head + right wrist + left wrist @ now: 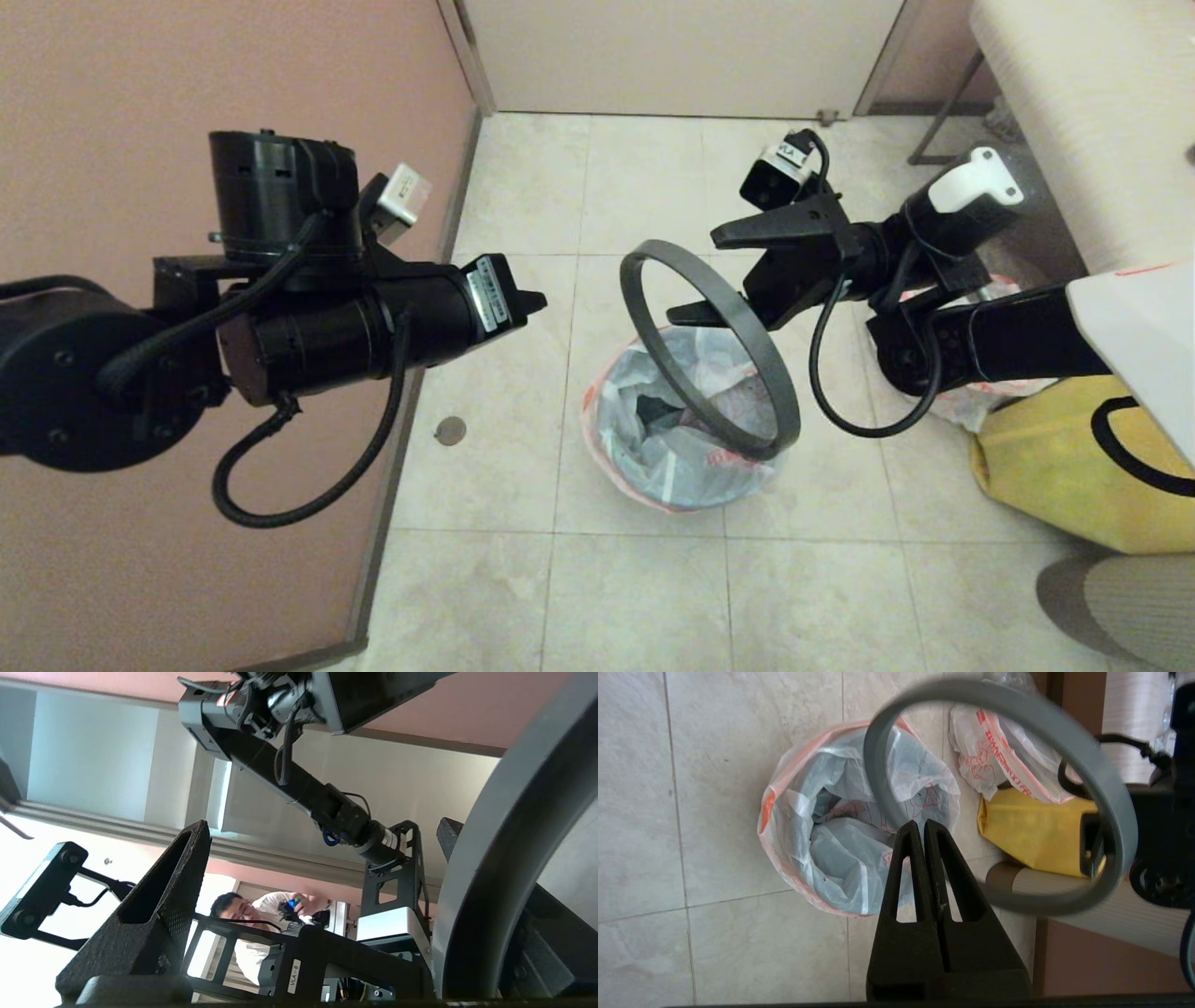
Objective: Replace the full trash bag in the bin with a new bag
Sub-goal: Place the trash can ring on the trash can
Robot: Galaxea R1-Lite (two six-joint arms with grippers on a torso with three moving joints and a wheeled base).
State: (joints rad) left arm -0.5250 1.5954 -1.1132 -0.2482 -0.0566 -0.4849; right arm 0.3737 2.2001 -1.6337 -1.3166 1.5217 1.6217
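Observation:
A thin white full trash bag (644, 448) with a red-orange band at its mouth lines the bin and covers its black wall. Crumpled plastic with red print shows inside (840, 849). The dark grey hoop (747, 336) hangs tilted above the bin on the lower finger of my right gripper (693, 278), whose jaws stand wide open. In the right wrist view the hoop (490, 868) runs past one fingertip. My left gripper (537, 303) hovers left of the bin, shut and empty (922, 823). The limp new bag (994, 751) with a red cartoon figure lies against a yellow bag.
The yellow bag (1055, 467) sits on the tiled floor to the right of the bin. A pink wall (140, 84) runs close along the left. Pale furniture (1102, 112) stands at the back right. A small round disc (451, 430) lies near the wall.

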